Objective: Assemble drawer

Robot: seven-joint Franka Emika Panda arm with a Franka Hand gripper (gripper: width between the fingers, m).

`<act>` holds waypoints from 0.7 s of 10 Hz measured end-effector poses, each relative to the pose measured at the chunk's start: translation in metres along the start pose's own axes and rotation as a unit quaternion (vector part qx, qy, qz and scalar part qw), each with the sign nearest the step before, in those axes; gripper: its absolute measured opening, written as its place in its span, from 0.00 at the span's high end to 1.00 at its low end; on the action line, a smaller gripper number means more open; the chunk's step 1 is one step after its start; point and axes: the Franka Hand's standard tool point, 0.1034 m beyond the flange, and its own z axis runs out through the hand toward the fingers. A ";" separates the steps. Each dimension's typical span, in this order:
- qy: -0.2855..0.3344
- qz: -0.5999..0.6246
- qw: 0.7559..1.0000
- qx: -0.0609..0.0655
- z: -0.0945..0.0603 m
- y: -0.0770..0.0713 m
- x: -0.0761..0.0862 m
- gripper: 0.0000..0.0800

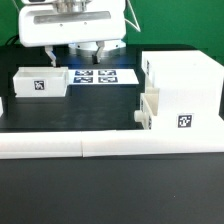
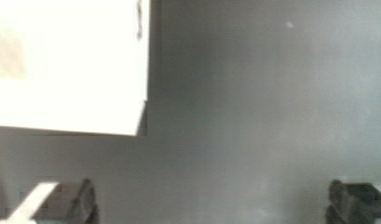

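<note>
On the black table (image 1: 40,112), the tall white plastic box casing (image 1: 185,85) stands at the exterior view's right. 1 small knobbed white tray (image 1: 148,106) sticks out from its side. The other white tray (image 1: 40,82) lies at the left, just beside the marker board (image 1: 95,75). Above bare table hangs the 2-finger gripper (image 1: 95,48), its jaws wide apart, holding nothing.
</note>
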 end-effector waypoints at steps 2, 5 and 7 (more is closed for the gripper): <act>-0.003 -0.002 1.000 0.000 0.002 0.001 -0.004 0.19; -0.003 -0.003 1.000 0.000 0.002 0.001 -0.004 0.19; -0.004 0.007 1.000 0.000 0.002 0.000 -0.005 0.19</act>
